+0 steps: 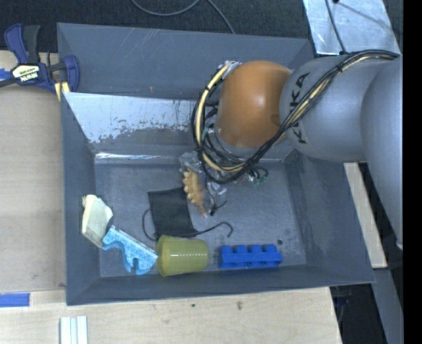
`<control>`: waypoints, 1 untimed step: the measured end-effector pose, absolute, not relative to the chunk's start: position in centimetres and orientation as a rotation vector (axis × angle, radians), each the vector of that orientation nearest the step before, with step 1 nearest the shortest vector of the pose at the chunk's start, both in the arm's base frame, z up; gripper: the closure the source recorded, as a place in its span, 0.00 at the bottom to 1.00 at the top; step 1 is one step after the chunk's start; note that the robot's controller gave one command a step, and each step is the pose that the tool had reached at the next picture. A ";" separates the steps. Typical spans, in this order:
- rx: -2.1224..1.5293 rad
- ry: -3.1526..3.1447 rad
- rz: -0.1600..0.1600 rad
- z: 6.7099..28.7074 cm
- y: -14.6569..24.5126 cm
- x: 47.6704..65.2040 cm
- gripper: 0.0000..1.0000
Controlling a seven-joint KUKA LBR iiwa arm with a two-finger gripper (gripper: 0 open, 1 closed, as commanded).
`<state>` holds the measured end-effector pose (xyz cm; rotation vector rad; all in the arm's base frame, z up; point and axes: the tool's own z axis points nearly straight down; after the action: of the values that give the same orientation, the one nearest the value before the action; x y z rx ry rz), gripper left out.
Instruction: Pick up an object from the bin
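Observation:
My gripper [209,190] hangs under the orange wrist cover, low over the middle of the bin floor. A small tan ridged thing [193,185] sits right against its left side; whether it is gripped I cannot tell. Just below and to the left lies a black pouch [169,211] with a thin black cord trailing to the right. In front of the pouch a yellow-green cup [183,255] lies on its side at the near wall.
A blue toy brick [250,256] lies along the near wall, right of the cup. A light blue plastic piece [128,249] and a cream-white thing [96,218] sit in the near left corner. The arm and its cables cover the bin's right back part.

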<state>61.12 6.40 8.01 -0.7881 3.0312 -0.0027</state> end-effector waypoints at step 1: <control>-0.788 3.038 0.000 10.0 6.4 60.9 1.00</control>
<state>60.92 6.38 9.97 -0.7877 3.0378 -0.0005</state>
